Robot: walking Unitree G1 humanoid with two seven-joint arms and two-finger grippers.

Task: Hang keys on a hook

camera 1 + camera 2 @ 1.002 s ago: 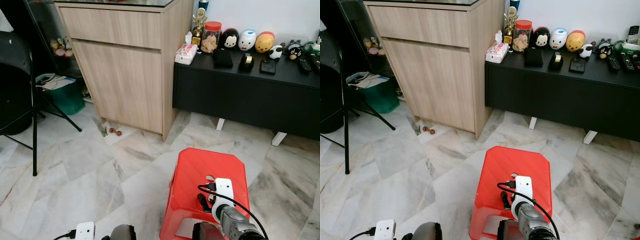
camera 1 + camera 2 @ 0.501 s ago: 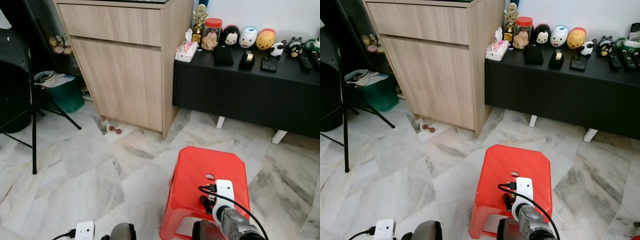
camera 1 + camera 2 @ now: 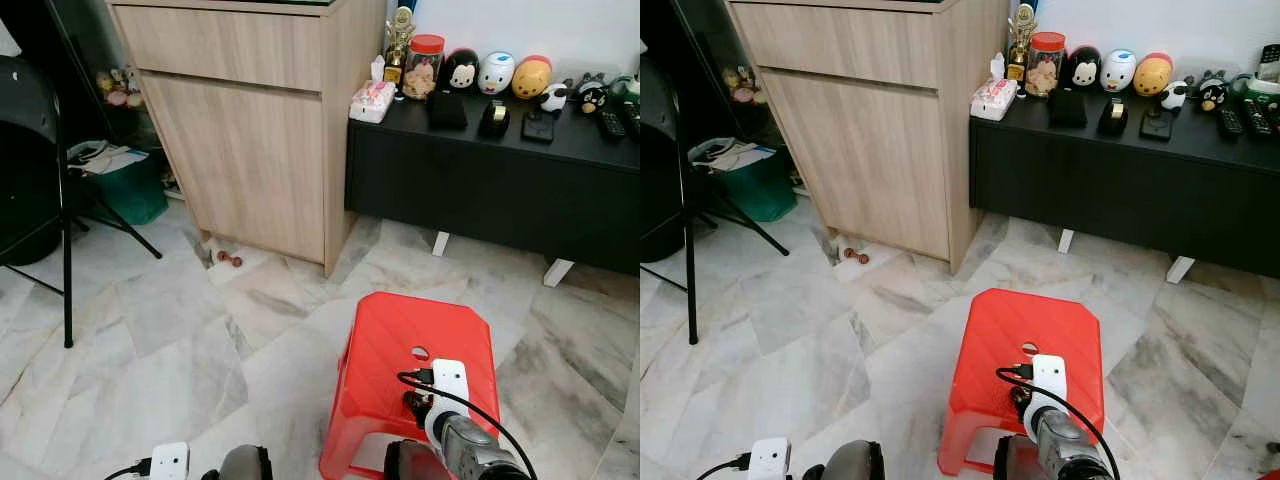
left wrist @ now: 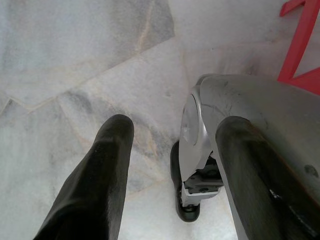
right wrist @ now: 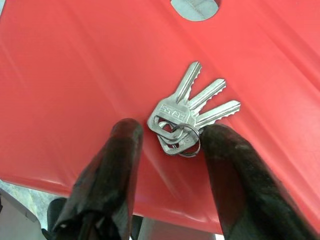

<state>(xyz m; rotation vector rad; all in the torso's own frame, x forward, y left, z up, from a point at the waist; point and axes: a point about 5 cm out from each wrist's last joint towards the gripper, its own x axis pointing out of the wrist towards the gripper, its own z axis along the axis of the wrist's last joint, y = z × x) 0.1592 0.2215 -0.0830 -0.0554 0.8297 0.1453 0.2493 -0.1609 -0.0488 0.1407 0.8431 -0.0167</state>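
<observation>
Right gripper (image 5: 170, 150) hovers low over a glossy red plastic stool (image 5: 75, 75), its two black fingers (image 5: 112, 165) spread apart on either side of a bunch of three silver keys on a ring (image 5: 187, 112) lying flat on the seat. Left gripper (image 4: 170, 165) hangs idle above the marble floor (image 4: 75, 50), fingers apart. The step looks like the pickup; next, the fingers should lower and close on the ring end.

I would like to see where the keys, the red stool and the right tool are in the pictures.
keys (image 5: 186, 115): right wrist view, on the overlapping key heads.
stool (image 3: 400, 340): left eye view, on the bare seat top.
right tool (image 5: 167, 142): right wrist view, midway between its two fingertips, which flank the key ring.
</observation>
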